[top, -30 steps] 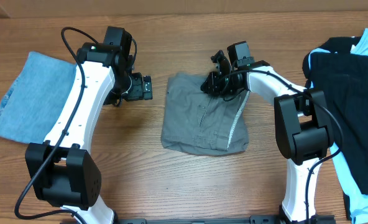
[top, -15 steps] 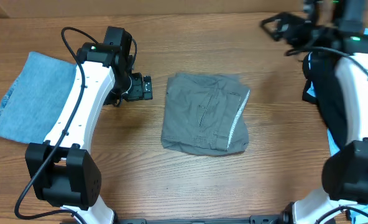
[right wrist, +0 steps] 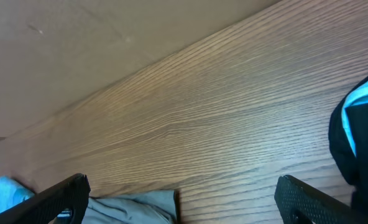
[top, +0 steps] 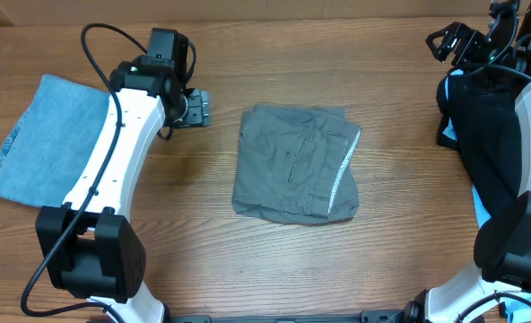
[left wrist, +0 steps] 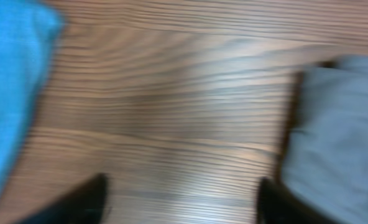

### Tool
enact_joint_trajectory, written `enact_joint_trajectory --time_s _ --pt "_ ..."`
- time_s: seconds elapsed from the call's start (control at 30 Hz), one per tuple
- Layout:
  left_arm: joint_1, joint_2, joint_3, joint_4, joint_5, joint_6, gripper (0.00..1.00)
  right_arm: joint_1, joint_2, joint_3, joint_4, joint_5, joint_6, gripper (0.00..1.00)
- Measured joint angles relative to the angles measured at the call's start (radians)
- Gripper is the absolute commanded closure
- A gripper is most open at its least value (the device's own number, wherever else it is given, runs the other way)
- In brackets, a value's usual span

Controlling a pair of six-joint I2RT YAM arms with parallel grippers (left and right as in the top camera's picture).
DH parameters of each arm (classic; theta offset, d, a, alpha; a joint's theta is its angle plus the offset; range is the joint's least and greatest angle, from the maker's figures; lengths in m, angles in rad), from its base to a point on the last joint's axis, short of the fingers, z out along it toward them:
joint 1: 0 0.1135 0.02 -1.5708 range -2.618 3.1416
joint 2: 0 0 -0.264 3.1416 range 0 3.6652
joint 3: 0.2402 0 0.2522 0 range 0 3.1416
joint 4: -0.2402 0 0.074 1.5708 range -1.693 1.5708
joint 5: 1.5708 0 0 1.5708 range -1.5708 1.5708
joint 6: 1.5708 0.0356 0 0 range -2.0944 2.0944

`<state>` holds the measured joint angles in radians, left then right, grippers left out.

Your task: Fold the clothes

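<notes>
The grey garment of the clothes lies folded into a rough rectangle at mid-table, pocket side up. My left gripper hovers just left of its far left corner, open, with only bare wood between the fingers. The left wrist view is blurred and shows the grey garment to the right. My right gripper is up at the far right, open and empty, well away from the grey garment. Its fingers stand wide apart over wood.
A denim-blue cloth lies flat at the left edge, behind the left arm. A black garment is heaped over a light blue one along the right edge, beneath the right arm. A tan wall backs the table.
The right gripper let go of the grey garment's far edge and swung to the far right corner. The left gripper drew slightly back and its jaws narrowed a little.
</notes>
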<state>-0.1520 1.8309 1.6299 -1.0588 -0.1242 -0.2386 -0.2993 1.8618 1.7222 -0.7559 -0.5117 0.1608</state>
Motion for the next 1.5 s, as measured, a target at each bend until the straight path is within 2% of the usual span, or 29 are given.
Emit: enact_joint_trajectory --time_s 0.07,0.17,0.3,0.4,0.5,0.7,0.8,1.0,1.07,1.27,1.5 --pt "0.035 0.0 0.0 -0.03 -0.132 0.02 0.96 0.0 0.0 0.0 0.0 0.005 0.0 0.0" --pt "0.15 0.0 0.0 -0.059 -0.187 0.04 0.96 0.0 0.0 0.0 -0.001 0.008 0.0 0.0" --pt "0.424 0.002 0.0 -0.061 -0.058 0.063 0.94 0.0 0.0 0.0 -0.001 0.014 0.0 0.0" --pt "0.648 0.018 0.0 -0.06 0.083 0.061 0.96 0.0 0.0 0.0 0.0 0.015 0.0 0.0" --pt "0.733 0.023 0.0 -0.044 0.145 0.069 0.96 0.0 0.0 0.0 0.0 0.015 0.0 0.0" --pt "0.71 0.07 0.0 0.153 0.188 0.252 0.96 0.0 0.0 0.0 0.0 0.015 0.0 0.0" --pt "0.678 0.135 0.0 0.187 0.174 0.318 0.96 0.0 0.0 0.0 0.0 0.015 0.0 0.0" --pt "0.608 0.35 0.0 0.249 0.154 0.386 0.96 0.0 0.0 0.0 0.0 0.015 0.0 0.0" --pt "0.591 0.367 0.023 0.257 0.136 0.398 0.96 0.0 0.0 0.0 -0.001 0.015 0.0 0.0" --pt "0.57 0.409 0.053 0.329 0.081 0.393 0.96 0.0 0.0 0.0 -0.001 0.015 0.0 0.0" --pt "0.589 0.439 0.061 0.486 0.097 0.214 0.96 0.0 0.0 0.0 0.0 0.015 0.0 0.0"
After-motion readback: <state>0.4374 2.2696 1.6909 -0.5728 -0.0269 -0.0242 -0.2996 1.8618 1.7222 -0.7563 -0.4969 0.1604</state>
